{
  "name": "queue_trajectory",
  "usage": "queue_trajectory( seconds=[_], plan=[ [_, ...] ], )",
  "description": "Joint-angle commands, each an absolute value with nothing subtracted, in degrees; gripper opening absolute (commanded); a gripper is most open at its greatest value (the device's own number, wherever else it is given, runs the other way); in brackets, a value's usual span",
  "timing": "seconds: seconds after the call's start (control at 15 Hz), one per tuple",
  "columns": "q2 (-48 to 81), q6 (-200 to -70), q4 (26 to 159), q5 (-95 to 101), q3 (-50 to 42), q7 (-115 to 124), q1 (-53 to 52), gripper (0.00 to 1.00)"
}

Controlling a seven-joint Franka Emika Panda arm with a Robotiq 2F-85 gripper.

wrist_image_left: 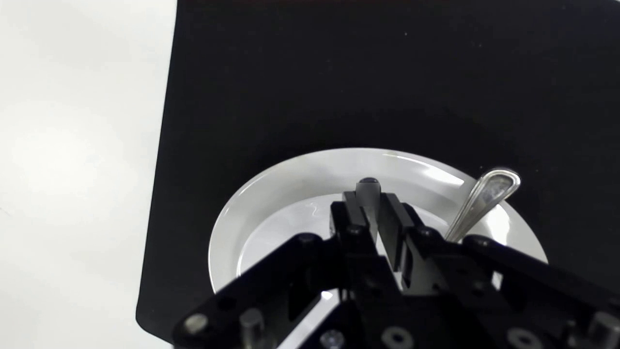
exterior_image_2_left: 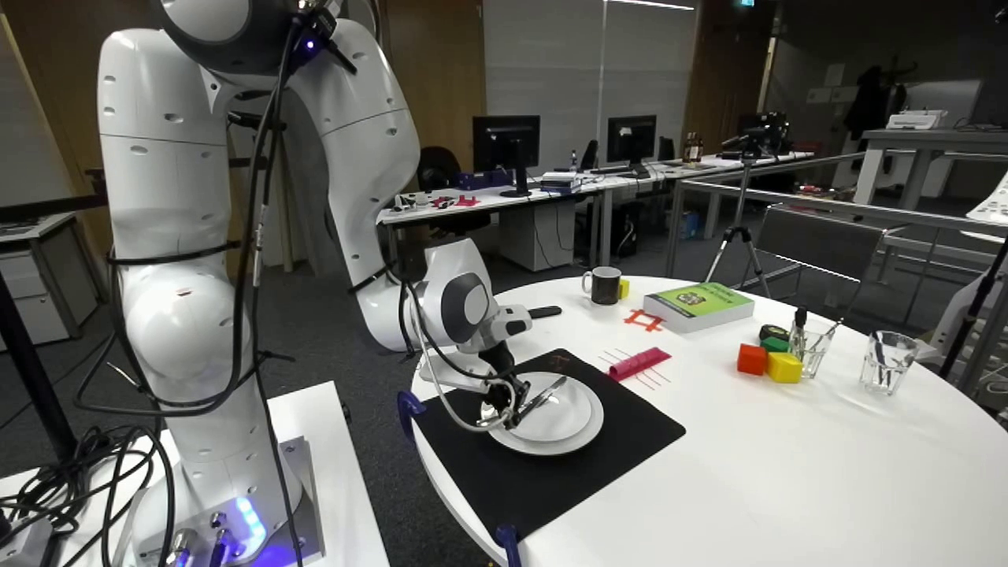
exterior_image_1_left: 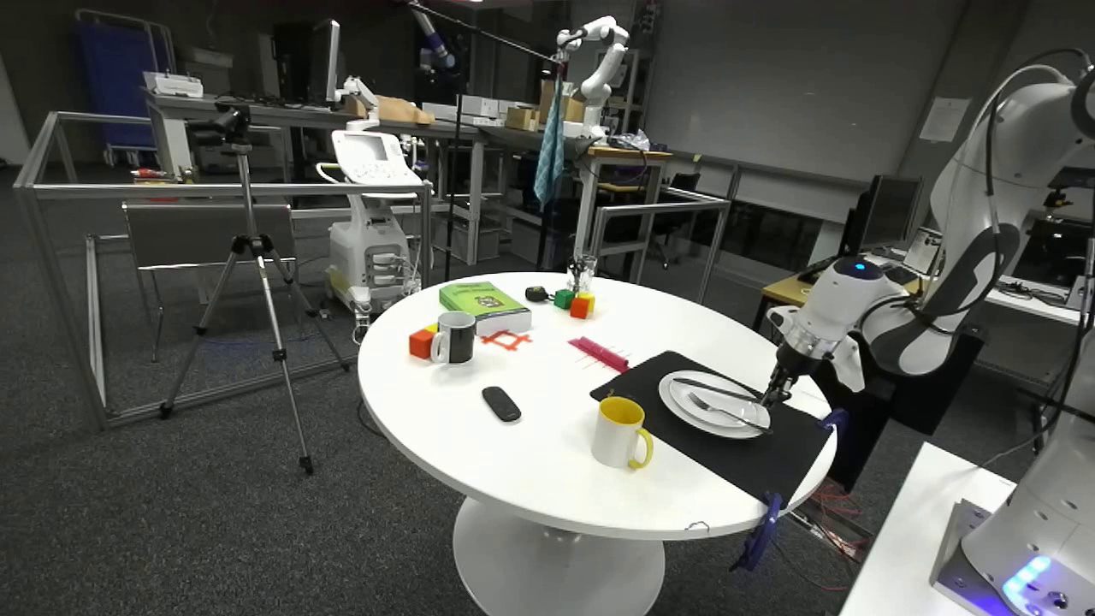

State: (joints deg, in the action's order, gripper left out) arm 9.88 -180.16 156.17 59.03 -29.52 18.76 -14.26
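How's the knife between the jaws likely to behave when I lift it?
The knife is probably stiff, given its straight, metallic look. Its far end may dip or swivel, since the jaws sit near one end. It could skid against the plate, which looks glossy.

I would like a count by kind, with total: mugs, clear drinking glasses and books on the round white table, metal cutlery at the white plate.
Mugs: 2 (black mug with white handle; white mug with yellow handle)
Clear drinking glasses: 2
Books: 1 (thick green-covered book)
Metal cutlery: 2 (silver knife; silver fork)
Total: 7
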Motion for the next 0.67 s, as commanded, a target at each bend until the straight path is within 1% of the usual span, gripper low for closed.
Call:
queue_trajectory(
  seconds=[0.0,0.2,0.27,0.6],
  plan=[
    [9.9,-180.2,156.2,59.0,-29.5,18.8,-14.3,0.15],
    [9.9,-180.2,156.2,59.0,-29.5,18.8,-14.3,0.15],
    [9.9,-180.2,156.2,59.0,-29.5,18.8,-14.3,0.04],
    [9.0,-179.7,157.5,61.5,-30.2,16.8,-14.2,0.04]
  ],
)
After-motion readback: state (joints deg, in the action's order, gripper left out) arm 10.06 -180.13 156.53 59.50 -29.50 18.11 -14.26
